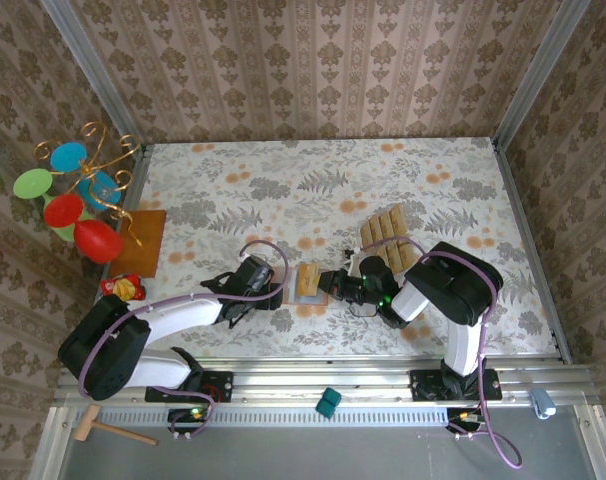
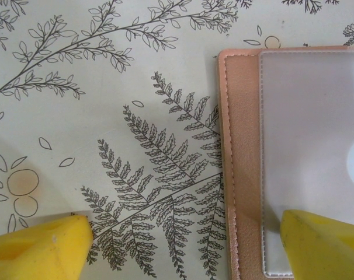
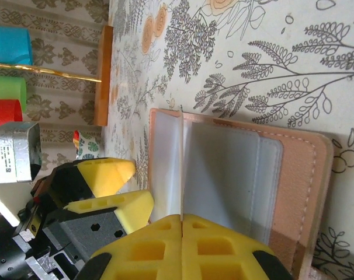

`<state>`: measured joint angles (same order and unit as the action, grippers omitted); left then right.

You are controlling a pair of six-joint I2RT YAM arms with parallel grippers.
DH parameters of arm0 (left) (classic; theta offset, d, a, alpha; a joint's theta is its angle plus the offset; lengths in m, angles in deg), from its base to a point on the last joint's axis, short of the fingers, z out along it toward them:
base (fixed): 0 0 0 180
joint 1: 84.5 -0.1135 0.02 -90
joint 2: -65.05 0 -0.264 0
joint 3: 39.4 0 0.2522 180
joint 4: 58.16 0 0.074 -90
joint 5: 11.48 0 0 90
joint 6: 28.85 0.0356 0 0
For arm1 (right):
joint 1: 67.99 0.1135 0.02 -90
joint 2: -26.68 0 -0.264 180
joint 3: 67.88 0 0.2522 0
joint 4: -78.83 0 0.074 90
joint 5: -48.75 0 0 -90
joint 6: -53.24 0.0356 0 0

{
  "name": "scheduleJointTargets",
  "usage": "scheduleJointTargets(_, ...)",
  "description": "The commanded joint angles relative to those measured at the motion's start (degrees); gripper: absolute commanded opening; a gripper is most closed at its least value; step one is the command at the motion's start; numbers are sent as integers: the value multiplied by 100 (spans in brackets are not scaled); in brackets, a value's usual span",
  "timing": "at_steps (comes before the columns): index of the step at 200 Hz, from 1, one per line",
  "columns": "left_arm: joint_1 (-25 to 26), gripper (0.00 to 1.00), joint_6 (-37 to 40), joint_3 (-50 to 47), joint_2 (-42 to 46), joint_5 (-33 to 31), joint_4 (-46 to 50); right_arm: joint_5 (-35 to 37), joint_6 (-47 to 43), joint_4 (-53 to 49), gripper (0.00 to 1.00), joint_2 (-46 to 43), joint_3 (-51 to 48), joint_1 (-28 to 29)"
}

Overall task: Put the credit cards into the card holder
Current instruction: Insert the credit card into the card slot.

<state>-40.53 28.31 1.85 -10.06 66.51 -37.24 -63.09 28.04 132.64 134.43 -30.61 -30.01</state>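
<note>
Card holder lies open on the table, near side, between the grippers. Right gripper pinches one credit card edge-on above its pockets. Left gripper is spread wide, one finger on the clear pocket.

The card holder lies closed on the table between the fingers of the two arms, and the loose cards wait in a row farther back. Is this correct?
Not quite: the card holder lies open, not closed, between the left fingers and right fingers, clear pockets facing up, as the right wrist view shows. The cards do wait farther back.
</note>
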Motion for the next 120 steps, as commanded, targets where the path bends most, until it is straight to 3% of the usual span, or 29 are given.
scheduleJointTargets(1,0,86,-126,-191,-65,-74,286,-74,37,213,0,127,15,65)
scheduleJointTargets(120,9,86,-137,-182,-56,-56,286,-136,76,102,0,221,189,226)
